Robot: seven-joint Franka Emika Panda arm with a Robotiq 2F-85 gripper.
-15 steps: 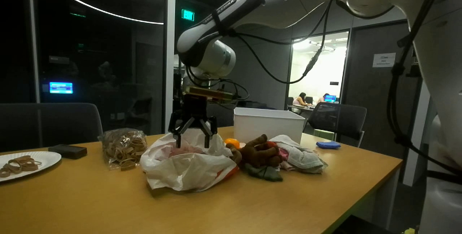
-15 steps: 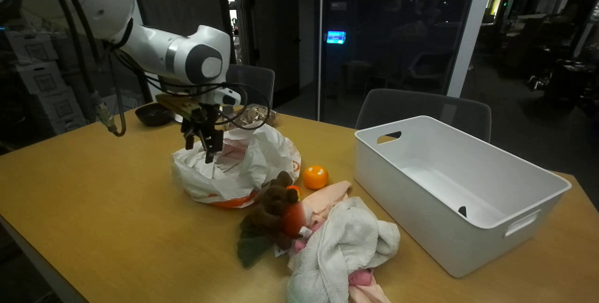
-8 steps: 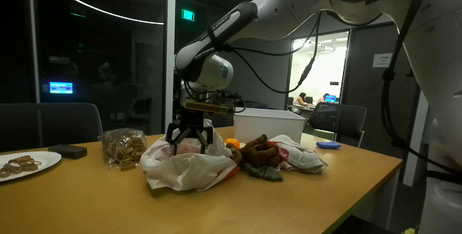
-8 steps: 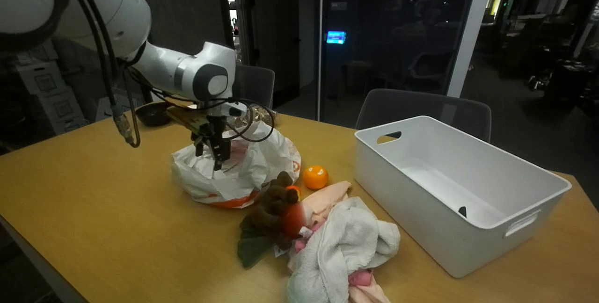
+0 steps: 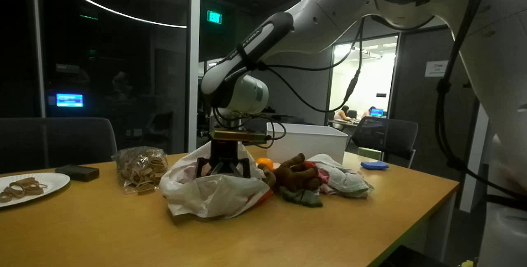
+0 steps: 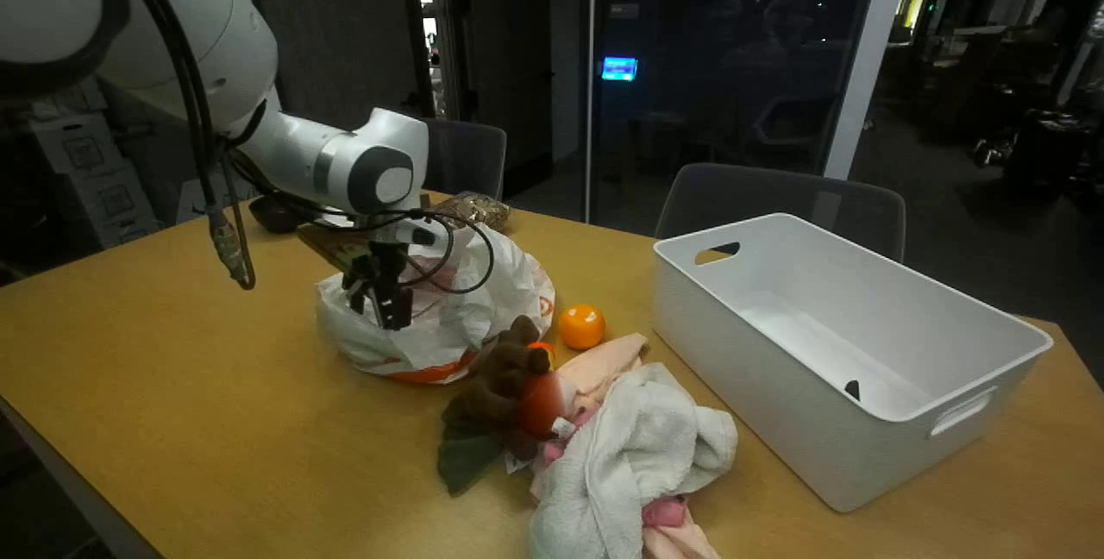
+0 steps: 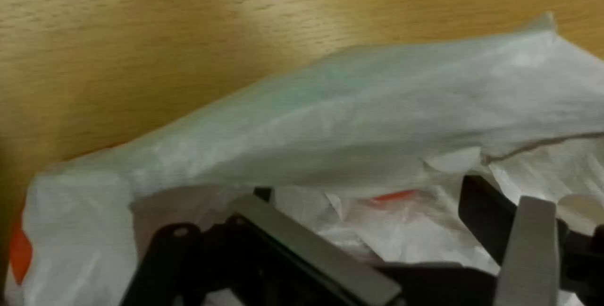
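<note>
bag point(image 5: 216, 199): gaping upward, seemingly too thin to stand
gripper point(image 6: 377, 310): spread apart inside the bag, clasping nothing visible
toy point(image 6: 496, 382): sprawled beside bag, presumably floppy

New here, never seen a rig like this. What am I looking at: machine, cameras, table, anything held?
The machine is a single robot arm ending in a two-fingered gripper.

Two pictures come from cameras outside the robot, looking from different places. The close-up comes from a camera on its wrist, so the black-and-grey fingers show large at the bottom.

On the table lies a crumpled, open white plastic bag. Also there: a round orange thing, brown stuffed toy, pale towel, clear bag of brown bands, paper plate and white bin.

The gripper is open, at the mouth of the white plastic bag. I see nothing clamped; contact with the bag can't be told.
</note>
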